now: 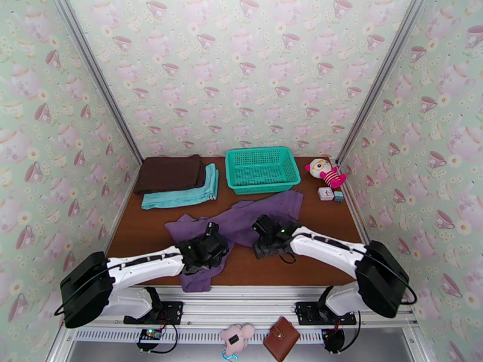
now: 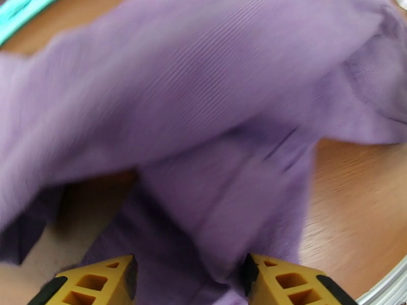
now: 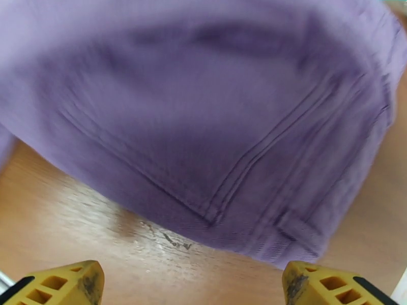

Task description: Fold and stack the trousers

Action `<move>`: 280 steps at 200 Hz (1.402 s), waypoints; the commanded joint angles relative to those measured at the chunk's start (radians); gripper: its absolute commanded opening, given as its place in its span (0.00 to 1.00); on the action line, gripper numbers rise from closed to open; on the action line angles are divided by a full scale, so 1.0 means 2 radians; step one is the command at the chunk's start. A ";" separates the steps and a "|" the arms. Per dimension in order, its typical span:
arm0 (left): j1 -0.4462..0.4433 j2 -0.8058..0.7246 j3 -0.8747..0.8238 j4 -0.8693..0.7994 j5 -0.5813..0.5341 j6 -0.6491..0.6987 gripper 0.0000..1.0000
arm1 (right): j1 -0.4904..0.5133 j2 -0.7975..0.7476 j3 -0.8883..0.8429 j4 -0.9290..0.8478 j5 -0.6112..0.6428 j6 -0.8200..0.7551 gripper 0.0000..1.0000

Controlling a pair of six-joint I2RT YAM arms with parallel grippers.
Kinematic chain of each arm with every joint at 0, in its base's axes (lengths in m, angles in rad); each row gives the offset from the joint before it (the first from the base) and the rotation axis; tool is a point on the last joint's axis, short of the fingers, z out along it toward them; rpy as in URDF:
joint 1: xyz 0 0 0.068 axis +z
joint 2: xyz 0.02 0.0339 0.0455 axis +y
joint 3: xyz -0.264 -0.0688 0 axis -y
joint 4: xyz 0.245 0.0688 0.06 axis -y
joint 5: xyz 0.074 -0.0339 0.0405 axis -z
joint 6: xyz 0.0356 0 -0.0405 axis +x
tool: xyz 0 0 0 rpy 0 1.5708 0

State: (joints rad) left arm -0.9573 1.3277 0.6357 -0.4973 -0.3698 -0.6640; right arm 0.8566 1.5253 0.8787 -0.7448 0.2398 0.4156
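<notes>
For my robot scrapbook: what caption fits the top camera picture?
Left gripper and right gripper, jaws apart, above the purple trousers on the table.

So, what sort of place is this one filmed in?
Probably a staged test booth, not a real home: teacup wallpaper panels on an aluminium frame enclose a wooden table, with purple trousers and a teal basket laid out.

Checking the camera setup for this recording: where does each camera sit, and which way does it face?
Top external: above and behind the bases, looking down on the table; both arms, left hand, right hand at the trousers.
Left wrist: on the left arm, close above the trousers; its yellow fingers at bottom.
Right wrist: on the right arm, facing a pocket seam and the table; fingers at bottom corners.
Shared: every view shows the trousers on the table.
</notes>
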 commanded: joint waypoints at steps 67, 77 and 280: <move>0.031 -0.043 -0.033 -0.046 -0.026 -0.056 0.46 | 0.020 0.102 0.059 -0.023 0.072 0.008 0.77; 0.033 -0.051 -0.037 -0.047 -0.026 -0.056 0.46 | 0.017 0.104 0.063 -0.022 0.072 0.006 0.76; 0.051 -0.228 -0.058 -0.025 0.025 0.045 0.59 | -0.059 -0.065 0.267 -0.139 0.066 -0.119 0.00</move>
State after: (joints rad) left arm -0.8387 0.8921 0.4904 -0.5797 -0.3805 -0.6712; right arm 0.7441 1.4357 1.2686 -0.9199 0.3199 0.2596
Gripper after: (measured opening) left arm 0.602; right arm 0.063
